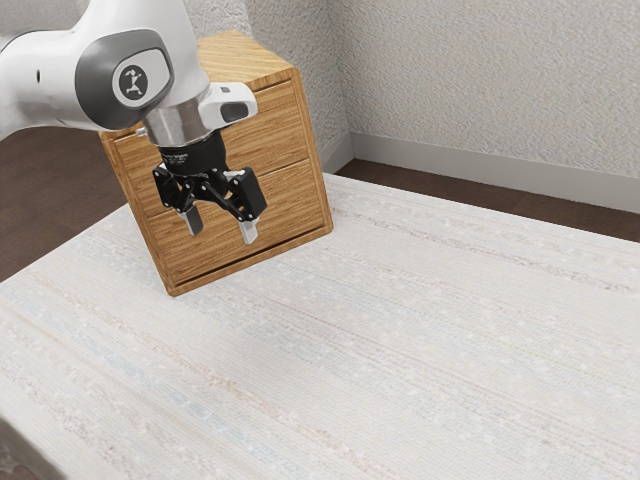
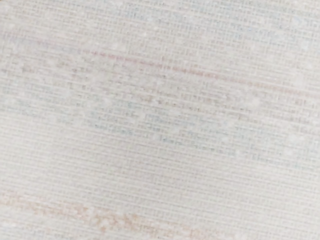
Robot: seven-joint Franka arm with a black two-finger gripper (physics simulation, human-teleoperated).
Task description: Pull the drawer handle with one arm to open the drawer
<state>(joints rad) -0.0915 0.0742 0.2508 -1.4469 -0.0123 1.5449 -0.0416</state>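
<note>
Drawer front point(image 1: 290, 200) lies partly hidden behind our widely spread, empty pincer point(image 1: 221, 230); we cannot make out its handle.

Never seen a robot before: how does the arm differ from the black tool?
The arm is white and grey, thick and rounded; the tool is black, smaller and angular. The arm is smooth; the tool ends in two spread fingers pointing down. Both hang near the cabinet.

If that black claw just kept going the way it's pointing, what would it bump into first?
Probably the tabletop: the gripper points down, and the wrist view looks onto the table's surface. The wooden drawer cabinet seems to lie behind, not ahead.
</note>
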